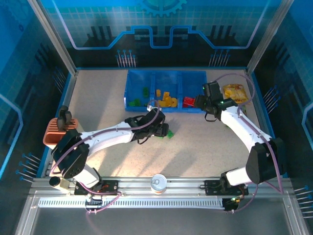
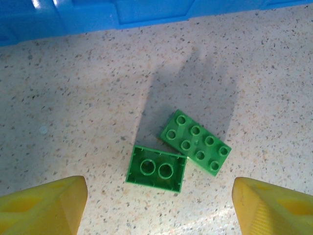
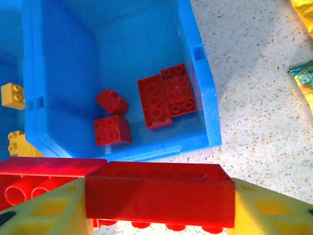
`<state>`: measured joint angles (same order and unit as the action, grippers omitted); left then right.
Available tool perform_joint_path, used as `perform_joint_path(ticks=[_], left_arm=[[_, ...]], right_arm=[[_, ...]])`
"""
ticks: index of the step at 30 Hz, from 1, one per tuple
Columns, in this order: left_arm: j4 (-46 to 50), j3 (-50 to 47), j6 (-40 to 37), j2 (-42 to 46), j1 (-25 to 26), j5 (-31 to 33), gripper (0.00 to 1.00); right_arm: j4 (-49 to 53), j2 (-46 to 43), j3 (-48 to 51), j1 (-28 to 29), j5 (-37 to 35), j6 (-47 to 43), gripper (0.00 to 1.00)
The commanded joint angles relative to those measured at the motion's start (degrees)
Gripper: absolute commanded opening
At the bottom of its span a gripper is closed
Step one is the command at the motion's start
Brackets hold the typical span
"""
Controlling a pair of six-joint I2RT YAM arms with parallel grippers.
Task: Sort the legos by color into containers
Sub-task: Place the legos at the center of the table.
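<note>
The left gripper (image 2: 159, 208) hung with its yellow fingers (image 2: 44, 205) spread wide apart and nothing between them. It was above two green studded plastic bricks (image 2: 195, 142) that lay touching on the speckled table (image 2: 73, 98), one studs-up, the other hollow side up. They sat near the table's middle, just in front of the translucent blue plastic tray (image 1: 166, 73), which stood against the table's far edge. The right gripper (image 3: 156, 210) was clamped on a long red plastic brick (image 3: 159, 193), over the near wall of the tray's right compartment (image 3: 200, 58), where several more red bricks (image 3: 112, 129) lay. Yellow bricks (image 1: 167, 100) lay in the middle compartment (image 1: 168, 81) and green ones (image 1: 145, 91) in the left compartment (image 1: 137, 81). A yellow snack packet (image 1: 234, 92) lay near the far right corner.
</note>
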<state>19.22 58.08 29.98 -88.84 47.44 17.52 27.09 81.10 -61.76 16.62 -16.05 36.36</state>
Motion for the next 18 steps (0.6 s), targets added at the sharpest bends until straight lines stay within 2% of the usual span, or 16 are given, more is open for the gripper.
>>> perform_joint_path(ticks=[1, 9, 18], left_arm=[[0.6, -2.17, 0.78, 2.07, -0.13, -0.34, 0.79], [0.28, -2.7, 1.23, 1.66, -0.15, -0.88, 0.78], [-0.02, -5.88, 2.17, 3.55, -0.06, -0.81, 0.78]], right_arm=[[-0.79, -1.92, 4.16, 0.47, -0.53, 0.58, 0.47], [0.04, 0.25, 2.11, 0.12, -0.46, 0.86, 0.46], [-1.73, 3.98, 8.49, 7.48, 1.41, 1.47, 0.48]])
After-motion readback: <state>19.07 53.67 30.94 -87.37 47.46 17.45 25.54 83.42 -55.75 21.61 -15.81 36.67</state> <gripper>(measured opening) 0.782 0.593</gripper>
